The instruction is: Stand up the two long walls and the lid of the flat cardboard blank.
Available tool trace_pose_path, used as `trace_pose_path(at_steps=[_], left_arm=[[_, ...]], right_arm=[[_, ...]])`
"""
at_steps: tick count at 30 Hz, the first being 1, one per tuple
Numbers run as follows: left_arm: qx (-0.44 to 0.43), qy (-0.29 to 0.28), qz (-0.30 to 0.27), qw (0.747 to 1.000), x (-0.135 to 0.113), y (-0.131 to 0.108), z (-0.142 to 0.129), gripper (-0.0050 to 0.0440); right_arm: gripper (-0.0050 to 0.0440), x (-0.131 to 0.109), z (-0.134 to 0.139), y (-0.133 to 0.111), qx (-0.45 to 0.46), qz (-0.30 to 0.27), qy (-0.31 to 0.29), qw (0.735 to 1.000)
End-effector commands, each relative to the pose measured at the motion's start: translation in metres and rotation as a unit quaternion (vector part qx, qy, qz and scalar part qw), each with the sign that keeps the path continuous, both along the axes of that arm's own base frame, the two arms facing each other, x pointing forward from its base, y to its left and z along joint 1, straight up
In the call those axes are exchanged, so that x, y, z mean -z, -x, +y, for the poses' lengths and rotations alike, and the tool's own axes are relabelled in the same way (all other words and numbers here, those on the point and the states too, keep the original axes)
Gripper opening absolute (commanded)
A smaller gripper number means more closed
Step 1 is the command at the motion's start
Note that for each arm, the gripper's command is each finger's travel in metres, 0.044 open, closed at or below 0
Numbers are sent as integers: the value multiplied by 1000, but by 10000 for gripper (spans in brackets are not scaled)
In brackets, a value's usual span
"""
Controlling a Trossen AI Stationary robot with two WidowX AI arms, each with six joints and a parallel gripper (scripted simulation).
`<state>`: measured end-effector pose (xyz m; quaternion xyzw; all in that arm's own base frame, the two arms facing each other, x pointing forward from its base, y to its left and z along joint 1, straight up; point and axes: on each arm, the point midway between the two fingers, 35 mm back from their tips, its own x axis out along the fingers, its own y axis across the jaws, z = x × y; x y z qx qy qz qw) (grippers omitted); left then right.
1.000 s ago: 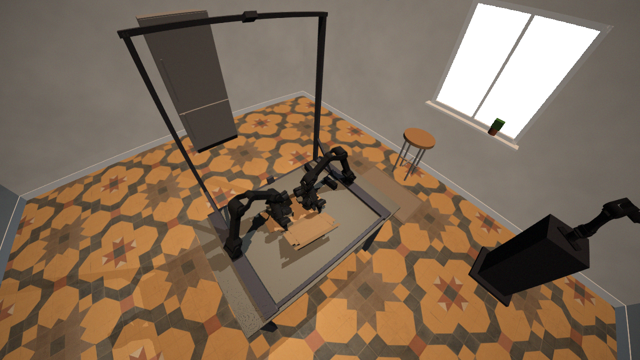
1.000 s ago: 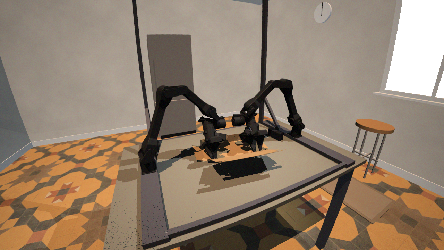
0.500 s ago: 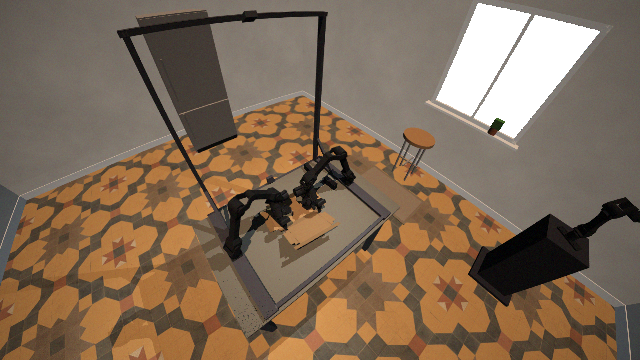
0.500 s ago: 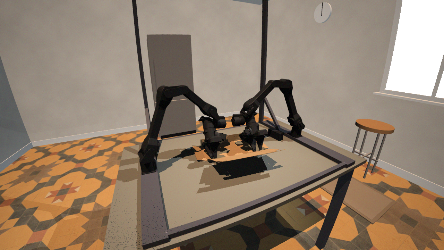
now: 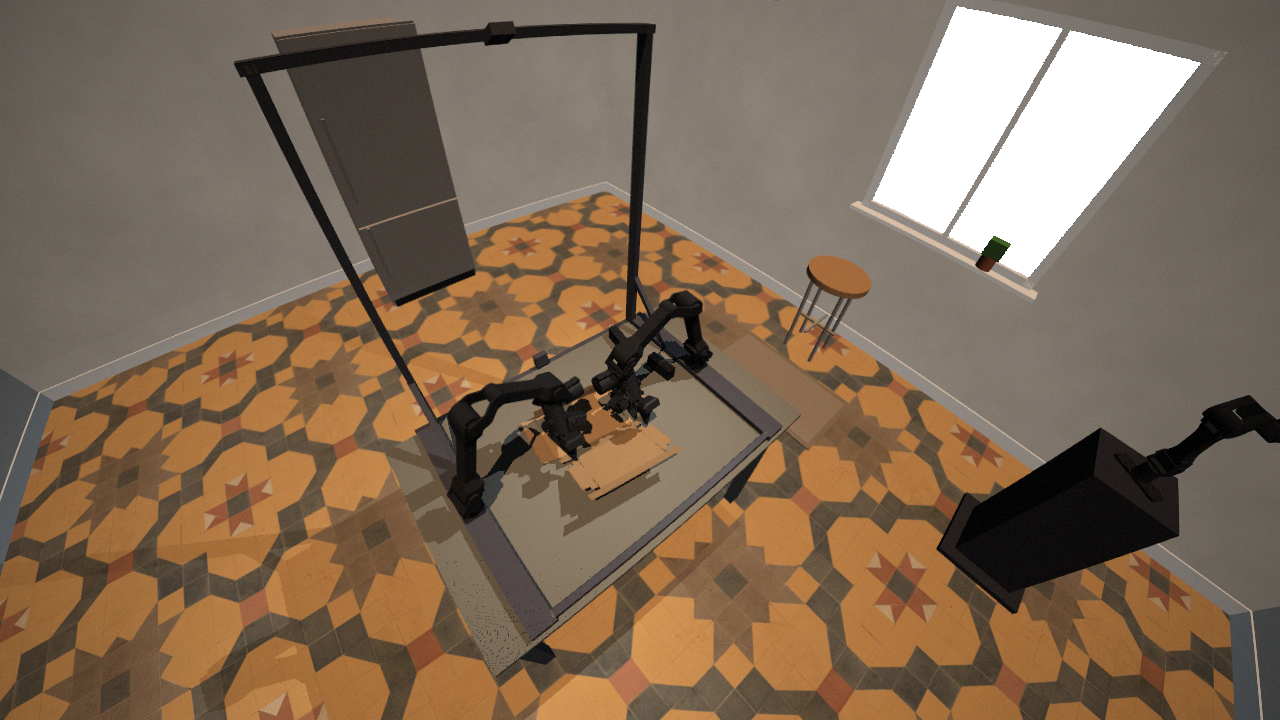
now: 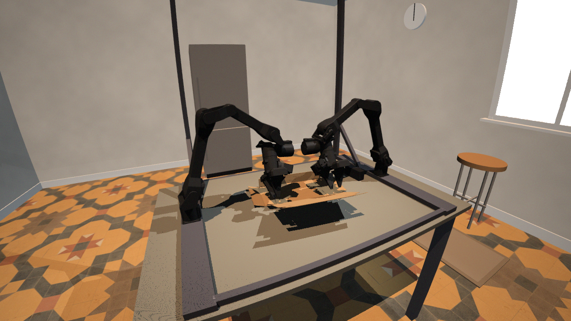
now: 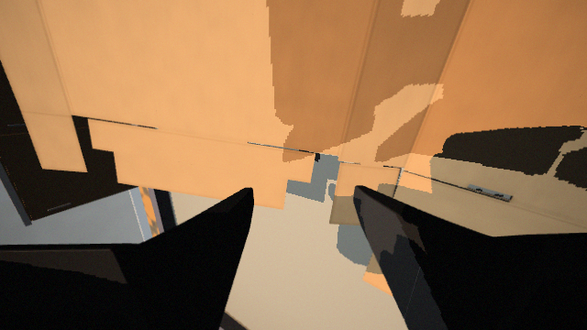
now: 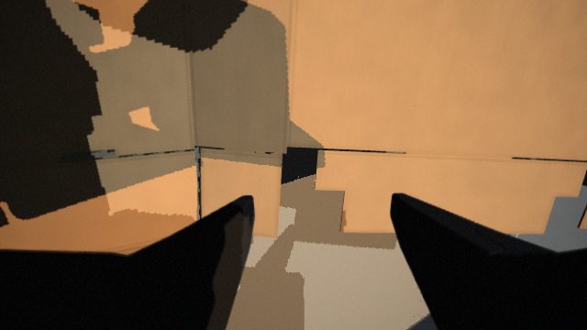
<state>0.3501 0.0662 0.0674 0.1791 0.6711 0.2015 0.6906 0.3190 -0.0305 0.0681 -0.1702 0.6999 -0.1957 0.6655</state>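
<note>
A beige table (image 5: pixel 572 573) (image 6: pixel 255 265) with dark edge rails bears a partly raised cardboard blank (image 5: pixel 626 458) (image 6: pixel 295 192) (image 7: pixel 174 69) (image 8: pixel 436 82).

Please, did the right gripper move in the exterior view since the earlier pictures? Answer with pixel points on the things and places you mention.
Yes, slightly. The right gripper (image 5: pixel 575 454) (image 6: pixel 276 197) (image 8: pixel 322 204) has moved upward in the exterior view, judged against the standing fridge (image 5: pixel 384 152) (image 6: pixel 219 88) behind it.
</note>
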Motion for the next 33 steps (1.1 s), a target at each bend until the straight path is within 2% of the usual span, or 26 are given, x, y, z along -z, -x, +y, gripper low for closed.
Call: trace_pose_path(at_steps=[1, 2, 7, 13, 17, 19, 23, 33], left_arm=[[-2, 0, -8, 1000, -4, -2, 2, 253], [-2, 0, -8, 1000, -4, -2, 2, 253], [-5, 18, 3, 1000, -15, -3, 21, 133], [-11, 71, 22, 997, -50, 4, 80, 0], [-10, 110, 26, 994, -77, 18, 118, 0], [-10, 110, 26, 994, -77, 18, 118, 0], [-5, 152, 16, 988, -108, 40, 159, 0], [6, 200, -10, 980, -156, 87, 202, 0]], right_arm=[[276, -10, 7, -3, -1, -8, -6, 1000], [276, -10, 7, -3, -1, -8, -6, 1000], [276, -10, 7, -3, -1, -8, -6, 1000], [276, -10, 7, -3, -1, -8, -6, 1000], [276, -10, 7, -3, -1, -8, -6, 1000], [276, -10, 7, -3, -1, -8, -6, 1000], [276, -10, 7, -3, -1, -8, -6, 1000], [276, -10, 7, -3, -1, -8, -6, 1000]])
